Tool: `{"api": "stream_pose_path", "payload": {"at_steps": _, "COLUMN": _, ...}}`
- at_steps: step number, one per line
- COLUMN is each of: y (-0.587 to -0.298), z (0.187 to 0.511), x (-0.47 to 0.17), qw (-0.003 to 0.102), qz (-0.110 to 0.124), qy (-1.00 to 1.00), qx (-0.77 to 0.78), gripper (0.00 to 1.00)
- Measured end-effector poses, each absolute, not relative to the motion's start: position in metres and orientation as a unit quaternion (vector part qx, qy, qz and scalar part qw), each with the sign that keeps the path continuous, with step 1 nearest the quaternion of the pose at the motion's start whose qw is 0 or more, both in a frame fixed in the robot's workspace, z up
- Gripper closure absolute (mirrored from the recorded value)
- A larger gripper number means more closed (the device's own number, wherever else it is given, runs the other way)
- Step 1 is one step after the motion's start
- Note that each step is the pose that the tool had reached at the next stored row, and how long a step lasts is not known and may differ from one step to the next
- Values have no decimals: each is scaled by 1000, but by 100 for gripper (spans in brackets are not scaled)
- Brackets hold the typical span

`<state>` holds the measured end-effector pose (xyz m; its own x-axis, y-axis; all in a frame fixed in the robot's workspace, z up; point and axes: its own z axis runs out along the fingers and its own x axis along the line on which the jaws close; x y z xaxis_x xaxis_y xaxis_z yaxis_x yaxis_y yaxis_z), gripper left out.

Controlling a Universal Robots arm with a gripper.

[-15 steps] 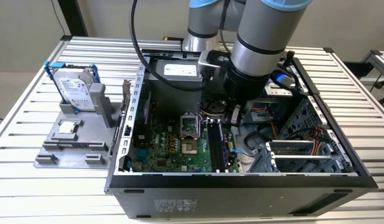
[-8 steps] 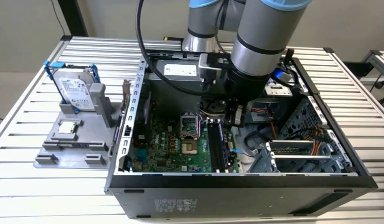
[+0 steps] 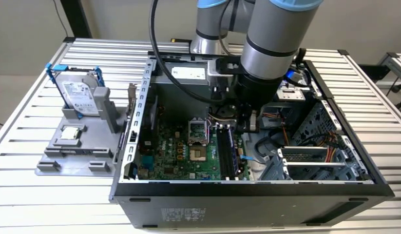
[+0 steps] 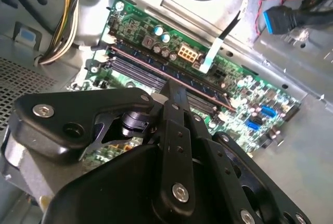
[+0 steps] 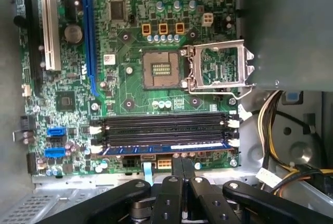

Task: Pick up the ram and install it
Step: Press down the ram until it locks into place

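- we see the gripper (image 5: 182, 164) low inside the computer case (image 3: 252, 204), its two fingers (image 5: 176, 168) pressed together with nothing between them, just above the bank of memory slots (image 5: 166, 130).
- the ram (image 5: 166, 147) sits in the slot nearest the fingers, lying along the slot's full length; the other slots look bare. in the exterior view it (image 3: 229, 151) runs along the board below the wrist.
- we cannot quite tell whether the fingertips touch the ram's top edge or hover just over it.
- risk: if the stick is not squarely down, force at one point could tilt it, leaving one end high and the white latches (image 5: 94, 130) unclipped.
- risk: too much downward force could flex the motherboard (image 5: 130, 94) or damage the slot.
- risk: the yellow and black cables (image 5: 270, 114) lie near the slot ends, so a sideways move of the wrist could snag them.
- risk: the open processor socket (image 5: 161, 70) is near the slots, its metal frame (image 5: 218, 65) flipped back, and a stray contact could bend its pins.
- the case holds the motherboard, cabling and drive cages.
- on the table (image 3: 31, 195), the grey holder (image 3: 70, 161) carries the hard drive (image 3: 80, 92) upright and the processor chip (image 3: 70, 132) flat in a recess.
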<state>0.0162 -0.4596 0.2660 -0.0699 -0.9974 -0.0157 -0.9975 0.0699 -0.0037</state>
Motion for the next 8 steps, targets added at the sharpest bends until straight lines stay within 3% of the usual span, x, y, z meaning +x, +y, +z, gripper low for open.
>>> {"api": "stream_pose_path", "payload": {"at_steps": 8, "y": -460, "z": 263, "x": 14, "qw": 8, "qz": 3, "qy": 728, "qx": -685, "gripper": 100}}
